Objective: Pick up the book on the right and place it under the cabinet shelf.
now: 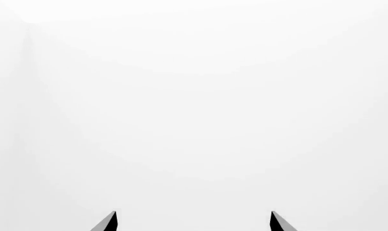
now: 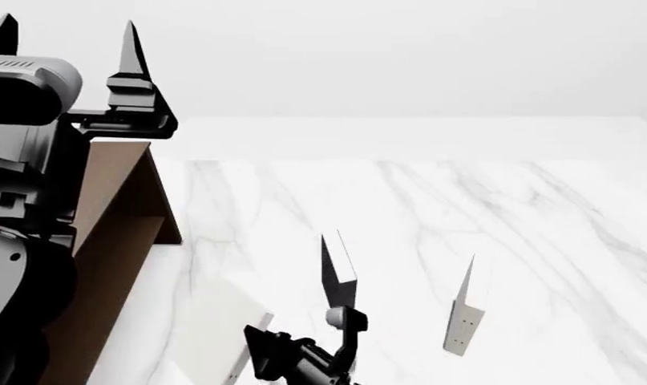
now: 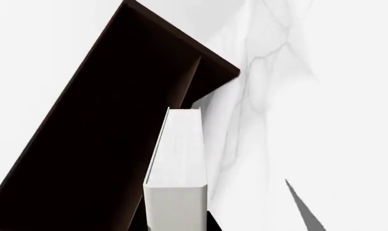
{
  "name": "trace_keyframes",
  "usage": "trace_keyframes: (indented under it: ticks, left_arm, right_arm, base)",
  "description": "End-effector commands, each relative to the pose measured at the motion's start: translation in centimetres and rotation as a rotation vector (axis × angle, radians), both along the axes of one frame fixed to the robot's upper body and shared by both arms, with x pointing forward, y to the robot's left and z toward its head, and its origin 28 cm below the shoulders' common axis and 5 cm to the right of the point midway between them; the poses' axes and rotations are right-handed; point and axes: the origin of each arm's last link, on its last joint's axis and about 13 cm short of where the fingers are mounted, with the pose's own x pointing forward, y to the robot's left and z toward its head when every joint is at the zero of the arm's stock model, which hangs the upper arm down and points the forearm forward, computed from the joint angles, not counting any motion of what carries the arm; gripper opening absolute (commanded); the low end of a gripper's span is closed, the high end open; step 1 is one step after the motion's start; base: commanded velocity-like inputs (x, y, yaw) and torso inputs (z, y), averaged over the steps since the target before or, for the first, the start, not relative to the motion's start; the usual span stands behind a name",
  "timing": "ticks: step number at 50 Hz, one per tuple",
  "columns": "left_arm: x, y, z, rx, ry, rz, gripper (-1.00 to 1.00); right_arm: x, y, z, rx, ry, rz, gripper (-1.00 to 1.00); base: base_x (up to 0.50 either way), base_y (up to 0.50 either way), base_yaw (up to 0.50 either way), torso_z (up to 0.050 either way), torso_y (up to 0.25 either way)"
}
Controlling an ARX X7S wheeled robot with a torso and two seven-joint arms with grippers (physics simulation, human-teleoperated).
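The right pincer [image 2: 403, 277] is hanging over the marble worktop [image 2: 495, 233] with its two blades closed on the pale book. The pale book [image 2: 218, 329] is held toward the worktop's near left corner, between that pincer's blades, beside the brown cabinet [image 2: 109, 241] along the left edge. The left pincer [image 2: 66, 48] is sitting raised above the cabinet, blades spread, facing blank white.
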Motion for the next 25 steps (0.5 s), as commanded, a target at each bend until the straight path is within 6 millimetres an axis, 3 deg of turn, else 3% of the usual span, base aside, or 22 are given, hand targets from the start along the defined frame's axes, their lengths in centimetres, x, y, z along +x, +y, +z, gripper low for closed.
trace_keyframes:
  ticks: [1, 25]
  left_arm:
    - [0.0, 0.0, -0.2, 0.000, 0.004, 0.002, 1.00]
    - [-0.1, 0.0, -0.1, -0.001, 0.004, -0.001, 1.00]
  right_arm:
    - [0.8, 0.3, -1.4, 0.057, 0.044, -0.016, -1.00]
    - [0.2, -0.9, -3.6, -0.056, 0.130, -0.078, -1.00]
  base:
    - [0.00, 0.00, 0.00, 0.000, 0.000]
    - [0.00, 0.00, 0.00, 0.000, 0.001]
